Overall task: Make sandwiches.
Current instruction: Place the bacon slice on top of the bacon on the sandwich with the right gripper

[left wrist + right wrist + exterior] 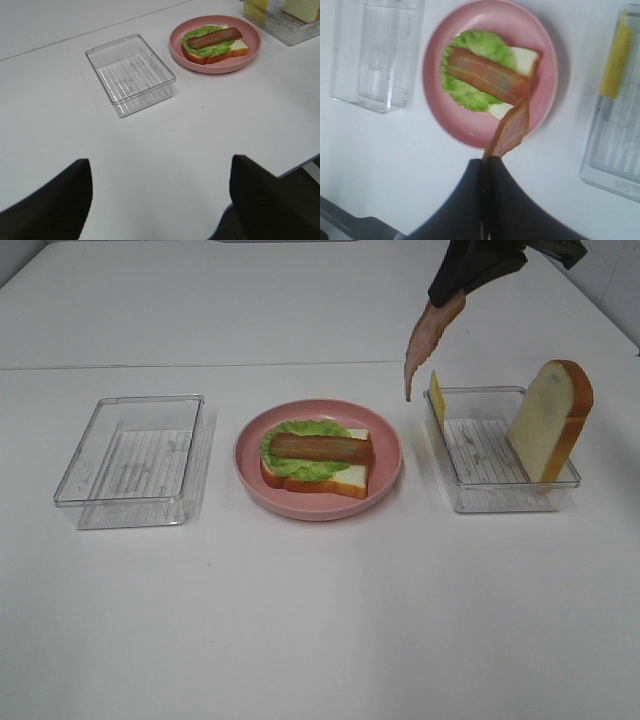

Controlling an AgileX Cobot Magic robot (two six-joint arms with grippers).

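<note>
On the pink plate (pixel 390 440) lies a partly stacked sandwich (pixel 315 457): a bread slice, green lettuce and one bacon strip (pixel 320 447) on top. My right gripper (pixel 450 295) hangs above the table between the plate and the right tray, shut on a second bacon strip (pixel 428 340) that dangles downward. In the right wrist view this held bacon strip (pixel 512 129) hangs over the plate's (pixel 470 125) edge, beside the sandwich (pixel 485 75). My left gripper (pixel 160 200) stands open over bare table, well short of the plate (pixel 220 67) and holding nothing.
An empty clear tray (pixel 135 460) sits left of the plate. The right clear tray (pixel 500 490) holds an upright bread slice (pixel 550 420) and a yellow cheese square (pixel 437 398) leaning on its left wall.
</note>
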